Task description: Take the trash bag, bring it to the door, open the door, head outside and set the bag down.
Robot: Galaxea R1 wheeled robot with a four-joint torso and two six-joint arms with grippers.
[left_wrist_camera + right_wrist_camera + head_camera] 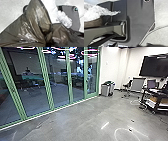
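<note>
- Left claw: whether it stands apart or is clamped on the bag, I cannot tell. Right claw: I cannot tell either.
- Trash bag (30,23): large and close before the left wrist, its dark film drawn into a tight gather (48,35) with folds fanning out from it. The left arm looks the nearer; the long axis is unclear.
- White crumpled material (64,18): just beside the dark film, near the robot's base plate (140,18).
- Green-framed glass panels (46,77): on the robot's left, running ahead to the white wall. Which one opens, I cannot tell. Carrying seems the step in hand.
- Bin (107,89): beyond their far end, near the wall.
</note>
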